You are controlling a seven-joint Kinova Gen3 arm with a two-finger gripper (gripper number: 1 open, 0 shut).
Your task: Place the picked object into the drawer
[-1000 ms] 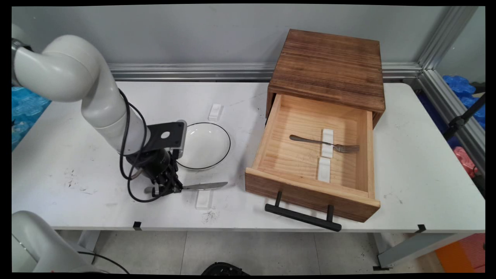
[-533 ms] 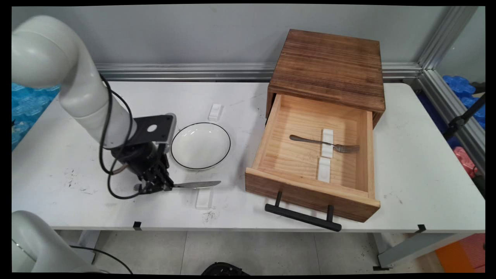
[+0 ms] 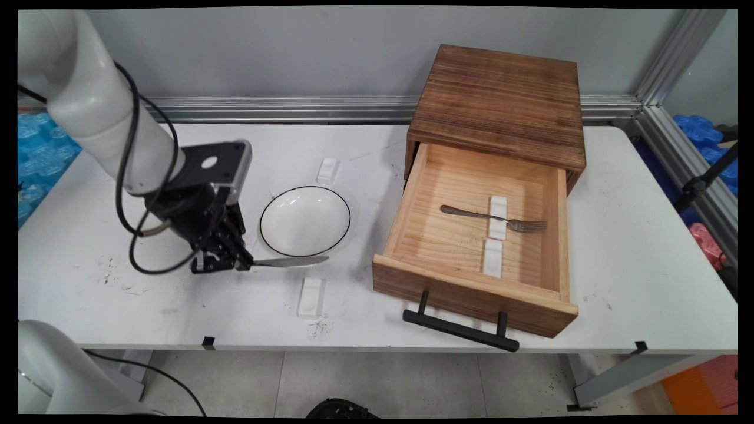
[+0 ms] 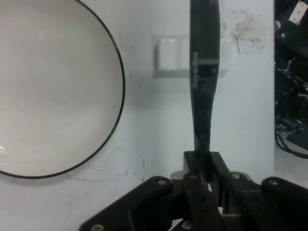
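Nearest the tabletop (image 3: 88, 306) front edge: small white block (image 3: 310, 297) lying flat, w/ dark scuff marks just in front of it. A sec ago the knife (image 3: 288, 262) blade rested over that block; now the knife is lifted clear of it & carried back + toward the arm's side, so the block sits bare. Knife is off its rest and in the air, blade roughly level, tip now just in front of the near rim of the bowl (image 3: 305, 221).

Gripper (image 3: 222, 263) has fingers (image 4: 208, 166) closed tight on the knife's handle end; hand view shows the blade running straight away from the fingers, w/ the block beneath it further out. Knife looks like plain table cutlery: slim, silvery metal, rounded tip, faint lettering on the blade; reads dark in hand view.

Just behind: the bowl, white w/ thin black rim, nothing seen in it, unmoved. Behind the bowl, a 2nd small white block (image 3: 327, 169), apart from it.

Far side, opposite the arm: wooden box (image 3: 500, 100) w/ its drawer (image 3: 471, 294) pulled open, black bar handle (image 3: 460, 330) facing front. Inside: fork (image 3: 495, 218) lying across a white block, another block nearer the drawer front. All unchanged.
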